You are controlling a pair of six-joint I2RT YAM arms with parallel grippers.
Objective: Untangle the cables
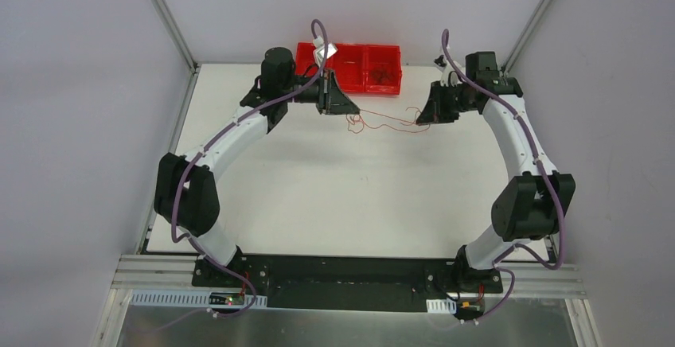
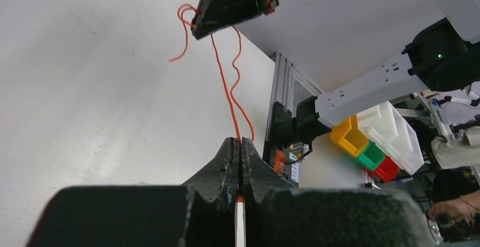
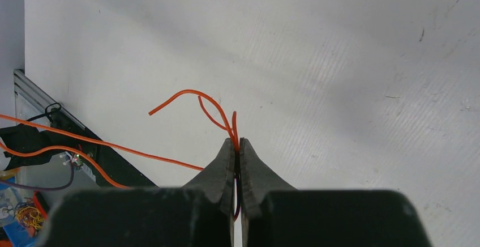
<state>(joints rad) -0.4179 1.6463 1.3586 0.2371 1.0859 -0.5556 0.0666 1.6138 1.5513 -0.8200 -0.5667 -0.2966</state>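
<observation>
Thin orange-red cables are strung over the far side of the white table. Their ends are pinched in the closed left gripper and closed right gripper. Plain grey walls stand around the table. Just behind the cables, a red plastic divided bin holds a dark tangle in its right compartment.

A white table was enclosed by plain grey walls and framed by aluminium posts; stacked coloured bins were seen beyond its edge.
</observation>
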